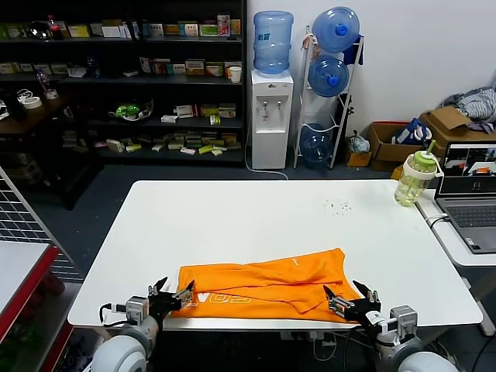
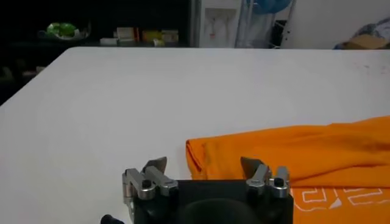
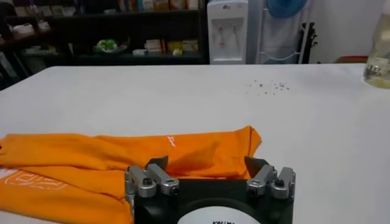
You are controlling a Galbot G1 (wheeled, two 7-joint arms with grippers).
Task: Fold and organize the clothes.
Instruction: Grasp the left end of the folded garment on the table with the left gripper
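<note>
The clothes are one orange T-shirt, folded into a long band near the front edge of the white table. White lettering shows along its near edge. My left gripper stands open at the shirt's left end and holds nothing. In the left wrist view the left gripper has the T-shirt corner lying flat between its spread jaws. My right gripper is open at the shirt's right end. Seen from the right wrist, the right gripper sits over the T-shirt edge.
A green-capped bottle stands on the white table's far right corner, and a laptop on a side table at the right. Dark specks lie on the far right of the table. A wire rack is at the left; shelves and a water dispenser stand behind.
</note>
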